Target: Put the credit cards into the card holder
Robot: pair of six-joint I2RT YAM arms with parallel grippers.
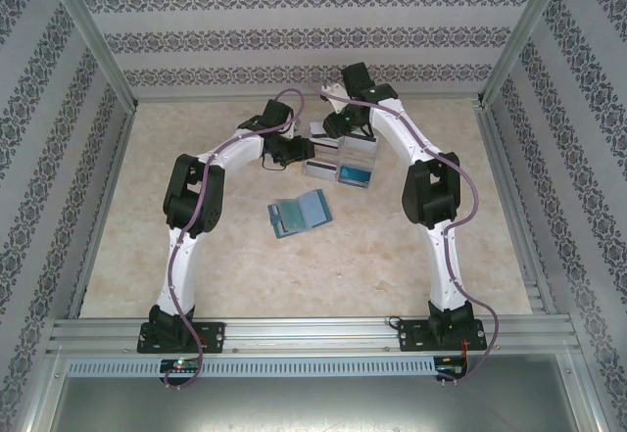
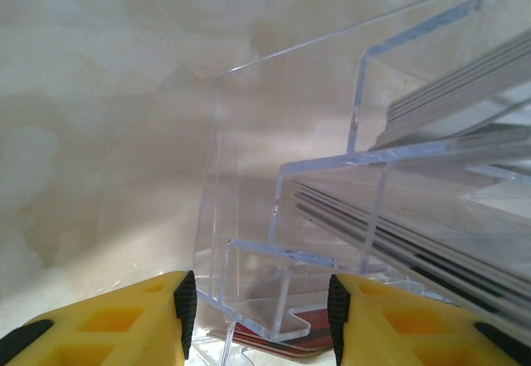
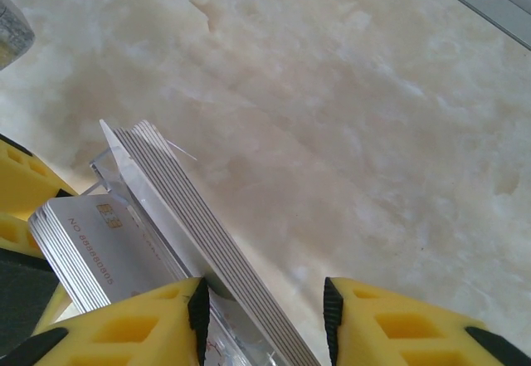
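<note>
Nearest the arm bases, the card holder [image 1: 300, 215] lies opened flat on the pale marbled table [image 1: 196, 275], between the two arms and well apart from everything else; I see no card on or in it. Farther back stands a clear acrylic tiered stand [image 1: 342, 148] with the credit cards [image 1: 355, 175] ranked in its steps, white-grey ones to the left and teal ones at the front right. The left gripper [image 2: 260, 312] has its yellow fingers about half spread, one on each side of the low front corner of the stand. The black pads [image 2: 186, 304] sit just beside the acrylic, but I cannot tell whether they press on it. Stacks of grey-edged cards fill the tiers behind, and something flat with a dark red edge lies under the stand's front lip. The right gripper [image 3: 264, 316] comes at the stand from the far side with its jaws parted round a stack of cards standing on edge. The stack is close against its left finger, bare table shows between the stack and the other finger, and nothing is clamped. Beyond is the patterned back wall [image 1: 313, 35].
</note>
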